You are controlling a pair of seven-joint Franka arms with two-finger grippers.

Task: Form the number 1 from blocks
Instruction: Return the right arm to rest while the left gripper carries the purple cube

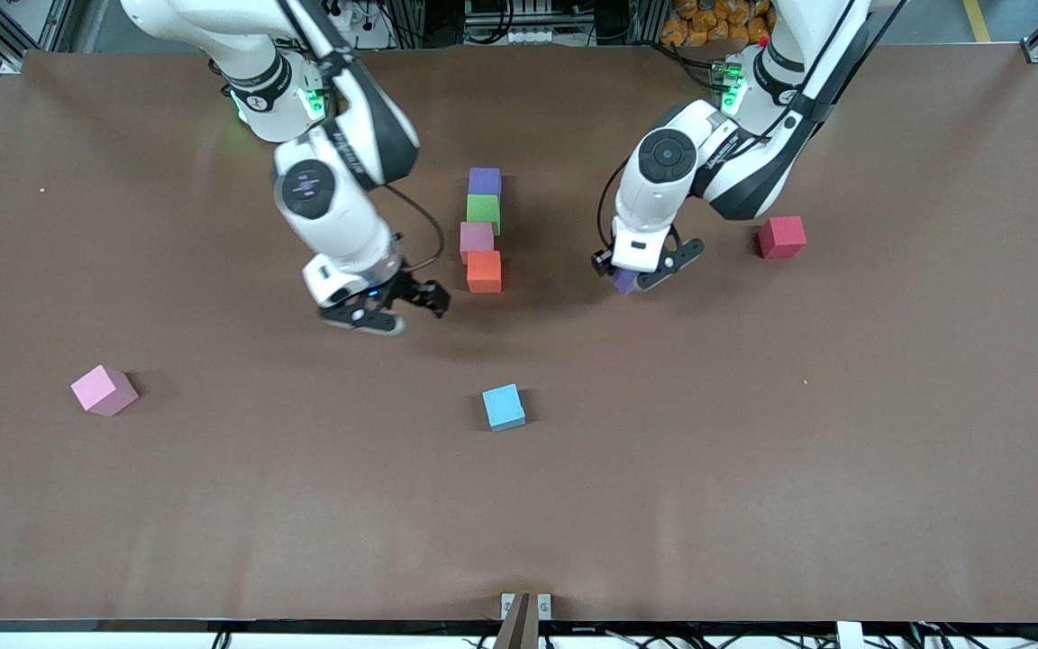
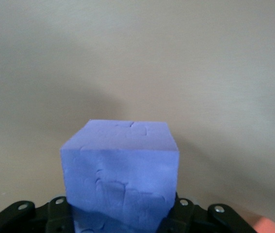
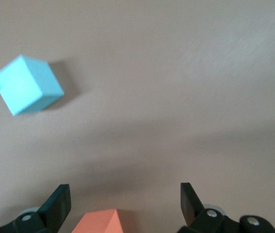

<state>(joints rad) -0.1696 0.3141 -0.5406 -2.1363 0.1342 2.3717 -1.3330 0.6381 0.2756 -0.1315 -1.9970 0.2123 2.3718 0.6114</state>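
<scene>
Left gripper (image 1: 638,275): jaws clamped on a purple block (image 2: 120,170), low over the counter (image 1: 753,451).
Right gripper (image 1: 397,311): jaws open, empty, beside the orange block (image 1: 484,271).
Column: 4 blocks, purple (image 1: 484,181), green (image 1: 483,212), pink (image 1: 476,240), orange.
Loose: light blue block (image 1: 504,406), red block (image 1: 781,237), pink block (image 1: 104,389).

You have a brown counter (image 1: 753,469) under each tool, and a small metal bracket (image 1: 525,606) at its front edge.

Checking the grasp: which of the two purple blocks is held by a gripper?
The purple block clamped in the left gripper, apart from the column. The other purple block sits untouched at the column's end farthest from the front camera.
</scene>
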